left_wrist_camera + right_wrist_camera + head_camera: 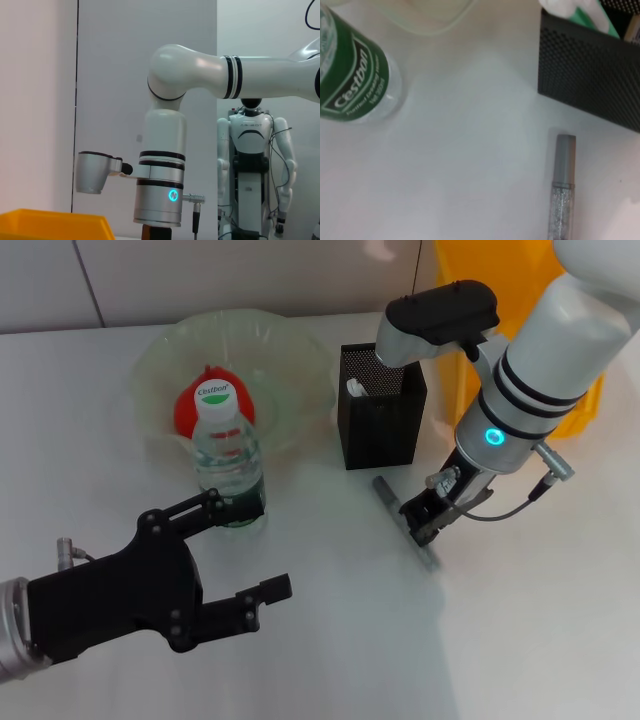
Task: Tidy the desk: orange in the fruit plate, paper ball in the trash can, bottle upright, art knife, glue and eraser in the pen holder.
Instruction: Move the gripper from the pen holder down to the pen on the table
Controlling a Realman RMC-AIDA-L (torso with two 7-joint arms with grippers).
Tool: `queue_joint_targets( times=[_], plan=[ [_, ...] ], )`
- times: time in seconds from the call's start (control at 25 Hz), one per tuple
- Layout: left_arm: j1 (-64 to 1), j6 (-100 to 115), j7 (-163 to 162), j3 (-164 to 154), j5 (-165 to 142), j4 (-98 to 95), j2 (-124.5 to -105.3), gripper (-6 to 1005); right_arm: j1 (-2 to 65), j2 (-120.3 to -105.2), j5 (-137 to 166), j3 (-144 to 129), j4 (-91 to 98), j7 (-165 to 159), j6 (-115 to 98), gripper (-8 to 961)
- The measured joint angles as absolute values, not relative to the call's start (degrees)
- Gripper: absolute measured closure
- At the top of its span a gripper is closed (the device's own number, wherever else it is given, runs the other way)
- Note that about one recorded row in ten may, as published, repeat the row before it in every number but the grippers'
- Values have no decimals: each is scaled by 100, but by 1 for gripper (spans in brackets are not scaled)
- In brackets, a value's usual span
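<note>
Right end effector (425, 520) is seen low over the white surface (330, 640), right of centre, just near of the pen holder (383, 408). Its tips are at the long grey glue stick (400, 515), which lies flat on the surface, one end pointing toward the holder; whether the stick is grasped or the fingers are released can't be told, the tips being too small and dark. In the right wrist view the stick (561, 190) is shown w/ a grey cap and glittery clear barrel, lying apart from the black mesh holder (585, 75).

The holder stands upright at centre-far; smth white and green is seen inside it (357, 388).

Bottle (228, 455) stands upright, green label, white cap, at the near edge of the clear fruit plate (290, 360), left of the holder. Orange (190, 405) is seen in the plate, partly hidden behind the bottle's cap.

Left end effector (240, 560) is held at the near left, fingers spread and released, nothing between them; upper finger (215, 510) reaches close to the bottle's base, contact can't be told.

A yellow bin (590, 400) is partly hidden behind the right arm at far right. In the left wrist view only the right arm (165, 165) and a yellow bin edge (55, 225) are shown, w/ another white robot (252, 150) standing in the background.
</note>
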State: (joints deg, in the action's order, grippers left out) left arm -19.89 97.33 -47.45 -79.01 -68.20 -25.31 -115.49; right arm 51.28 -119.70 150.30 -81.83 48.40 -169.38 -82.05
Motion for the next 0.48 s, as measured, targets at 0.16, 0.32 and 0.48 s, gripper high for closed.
queue_joint_targets(
  times=[0.16, 0.32, 0.48],
  plan=[
    [-1970, 9744, -4744, -7901, -6820, -2531, -11549, 214, 5115, -11956, 15032, -8183, 4907, -16937, -8309, 916],
    [-1968, 9785, -4748, -7901, -6820, -2531, -11546, 214, 5009, -11947, 15037, -8136, 5171, -16936, -8468, 931],
    [-1961, 9801, -4748, -7908, -6820, -2531, -11543, 214, 4905, -11954, 15040, -8149, 5355, -16936, -8591, 898]
  ],
)
